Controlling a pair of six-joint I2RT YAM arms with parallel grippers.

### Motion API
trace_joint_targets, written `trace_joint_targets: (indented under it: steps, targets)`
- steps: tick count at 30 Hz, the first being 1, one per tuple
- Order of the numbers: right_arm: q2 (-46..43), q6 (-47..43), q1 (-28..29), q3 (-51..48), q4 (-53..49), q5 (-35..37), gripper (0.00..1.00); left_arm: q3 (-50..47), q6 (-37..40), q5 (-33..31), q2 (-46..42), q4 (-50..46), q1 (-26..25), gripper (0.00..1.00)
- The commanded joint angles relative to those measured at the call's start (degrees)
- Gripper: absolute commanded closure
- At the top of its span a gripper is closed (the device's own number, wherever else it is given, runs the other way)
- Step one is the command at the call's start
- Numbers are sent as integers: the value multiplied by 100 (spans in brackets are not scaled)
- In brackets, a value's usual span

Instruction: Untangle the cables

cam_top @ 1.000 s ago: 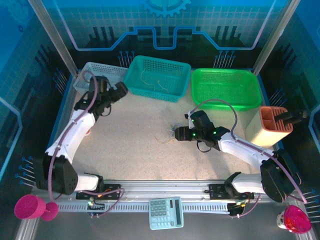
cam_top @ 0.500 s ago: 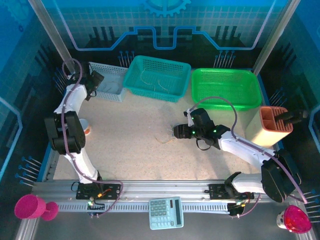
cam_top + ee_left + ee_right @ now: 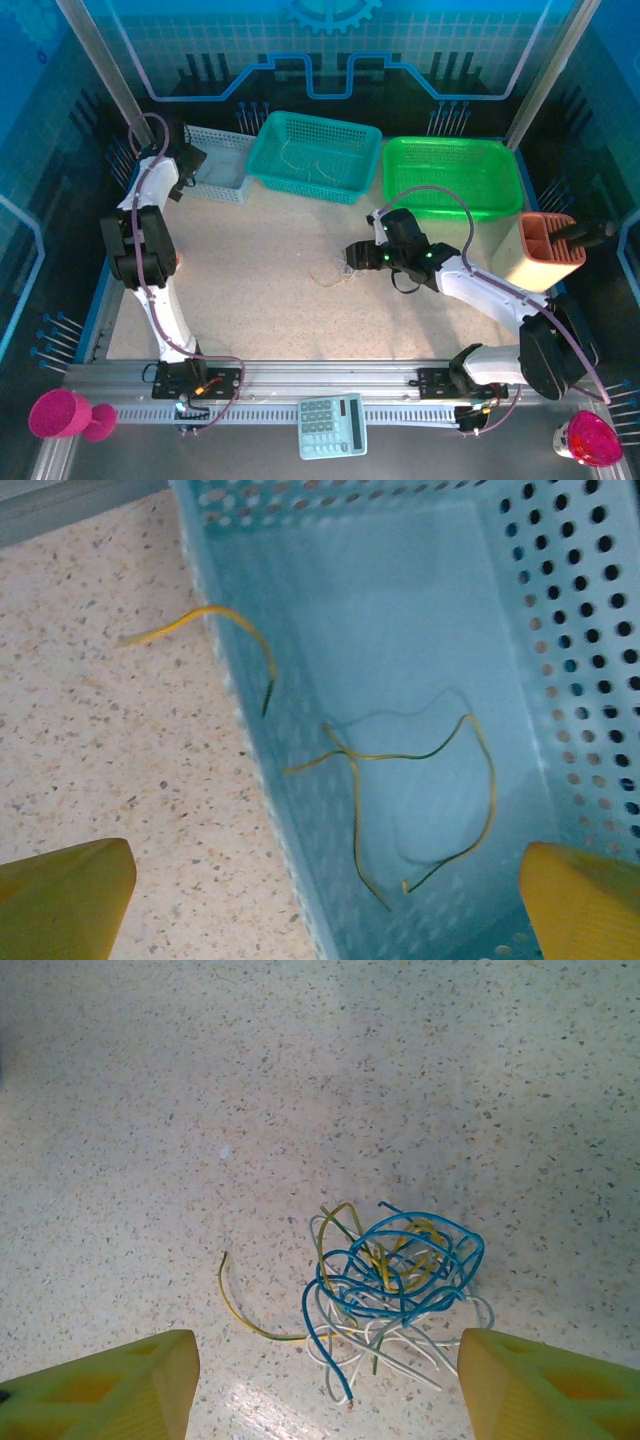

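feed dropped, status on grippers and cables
Left gripper open over basket; right gripper open over tangle. One wire in basket, one across its rim. Nothing in the way.

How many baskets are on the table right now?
3. A white basket at the far left, a teal basket in the far middle, and a green basket at the far right. None seems hidden.

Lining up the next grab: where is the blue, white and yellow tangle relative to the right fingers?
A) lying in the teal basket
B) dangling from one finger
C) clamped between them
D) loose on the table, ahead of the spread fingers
D: the tangle lies flat on the table, and the right fingers are spread wide, closed on nothing.
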Motion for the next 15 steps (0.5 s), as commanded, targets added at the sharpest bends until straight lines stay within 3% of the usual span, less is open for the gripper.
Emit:
trace_joint_targets:
  steps: [1,7,15]
  targets:
    - [90,-113,-90,135,10,-171,30,-145,-83,-119,-47,71,60,1]
    - [130,-141,-106,174,-46,-190,30,-419,550,285,-436,674,-153,1]
    - [94,-208,-110,44,-195,34,30,-1581,1214,819,-1852,879,-993,1]
